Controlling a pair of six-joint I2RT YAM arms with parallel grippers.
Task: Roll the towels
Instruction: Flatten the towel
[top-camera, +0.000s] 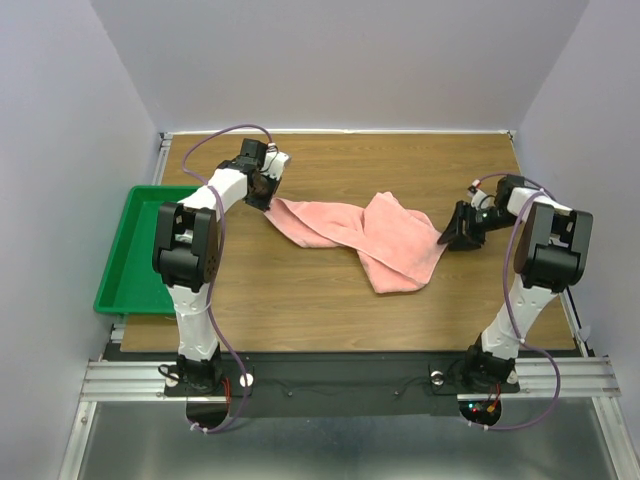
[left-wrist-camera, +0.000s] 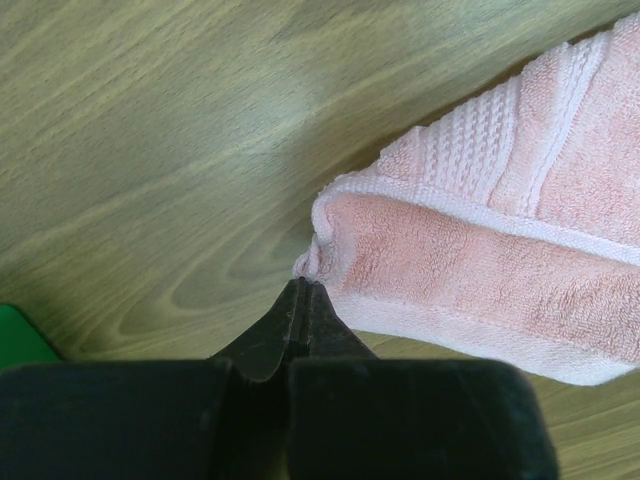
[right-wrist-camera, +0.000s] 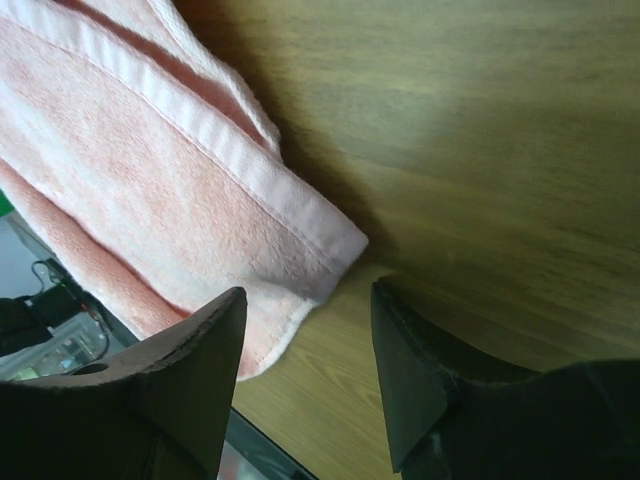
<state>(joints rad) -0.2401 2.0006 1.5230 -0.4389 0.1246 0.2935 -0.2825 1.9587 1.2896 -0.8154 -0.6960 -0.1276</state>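
Note:
The salmon-pink terry towel (top-camera: 370, 240) lies crumpled and stretched across the middle of the wooden table. My left gripper (top-camera: 268, 195) is shut on the towel's left corner; in the left wrist view the closed jaws (left-wrist-camera: 303, 285) pinch the corner of the towel (left-wrist-camera: 480, 260). My right gripper (top-camera: 455, 232) is open and empty, just right of the towel's right edge; in the right wrist view (right-wrist-camera: 305, 300) a towel corner (right-wrist-camera: 200, 210) lies ahead and left of the jaws. The white printed towel is out of view.
A green tray (top-camera: 135, 245) sits at the table's left edge, beside the left arm. Grey walls enclose the table at the back and sides. The arm bases and a metal rail (top-camera: 340, 380) run along the near edge.

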